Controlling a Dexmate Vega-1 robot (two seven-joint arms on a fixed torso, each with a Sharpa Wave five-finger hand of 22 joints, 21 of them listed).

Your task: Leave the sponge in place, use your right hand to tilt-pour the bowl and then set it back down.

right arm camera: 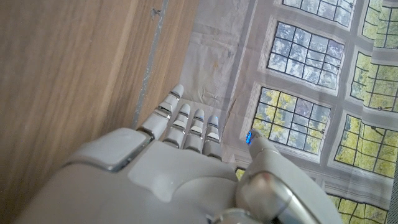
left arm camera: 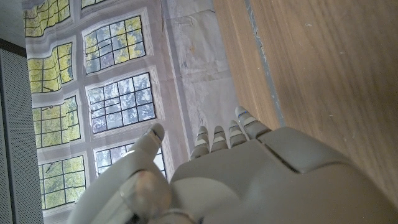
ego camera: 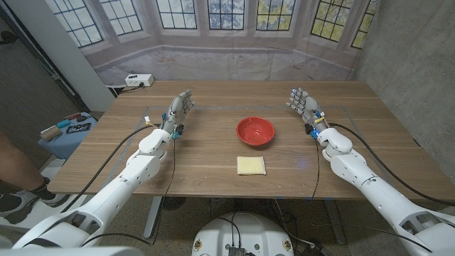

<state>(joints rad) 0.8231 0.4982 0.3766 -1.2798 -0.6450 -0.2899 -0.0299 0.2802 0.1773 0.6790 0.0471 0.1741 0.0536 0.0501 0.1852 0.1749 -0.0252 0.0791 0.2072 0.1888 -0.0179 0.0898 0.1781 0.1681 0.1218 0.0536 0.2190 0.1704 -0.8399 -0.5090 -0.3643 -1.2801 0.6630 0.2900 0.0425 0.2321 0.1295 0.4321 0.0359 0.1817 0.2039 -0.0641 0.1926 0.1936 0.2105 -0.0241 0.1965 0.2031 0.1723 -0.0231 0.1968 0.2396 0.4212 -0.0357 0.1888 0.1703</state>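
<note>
A red bowl stands upright near the middle of the wooden table. In front of it, closer to me, lies a flat yellow sponge. My right hand is held above the table to the right of the bowl, well apart from it, fingers apart and holding nothing. My left hand is held far to the bowl's left, also with spread fingers and nothing in it. The wrist views show the back of the left hand and of the right hand, fingers extended towards the window-print backdrop.
A white box sits beyond the table's far left corner. A low stand with small items is off the table's left side, and a person's leg and shoe show at the left edge. A window-print backdrop hangs behind.
</note>
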